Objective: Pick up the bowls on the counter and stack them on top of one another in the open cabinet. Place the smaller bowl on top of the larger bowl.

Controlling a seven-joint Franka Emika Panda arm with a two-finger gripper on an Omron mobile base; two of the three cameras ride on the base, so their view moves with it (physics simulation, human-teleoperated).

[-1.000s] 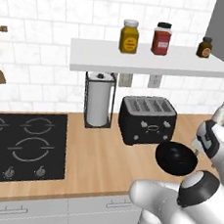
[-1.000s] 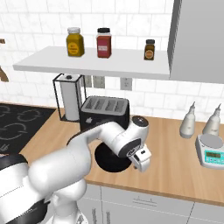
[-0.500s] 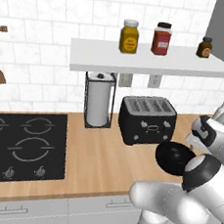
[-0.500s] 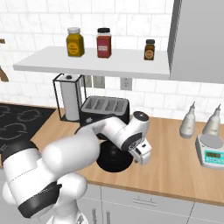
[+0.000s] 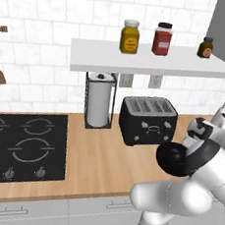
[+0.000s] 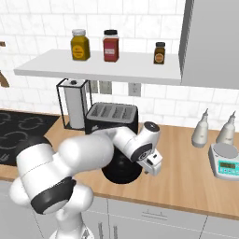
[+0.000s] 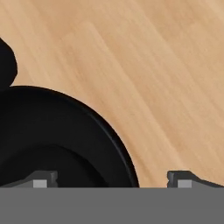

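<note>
Claw [image 7: 111,183] lowered, straddling upright larger bowl [image 7: 52,140] rim

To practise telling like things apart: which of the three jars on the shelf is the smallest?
The brown jar at the right end of the shelf. The yellow jar and red jar are both taller and wider.

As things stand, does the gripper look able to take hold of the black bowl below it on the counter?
Probably yes. The gripper has its jaws wide open, and in the hand view the black bowl's rim runs between the two fingertips, over bare counter. Nothing sits between jaws and rim.
</note>
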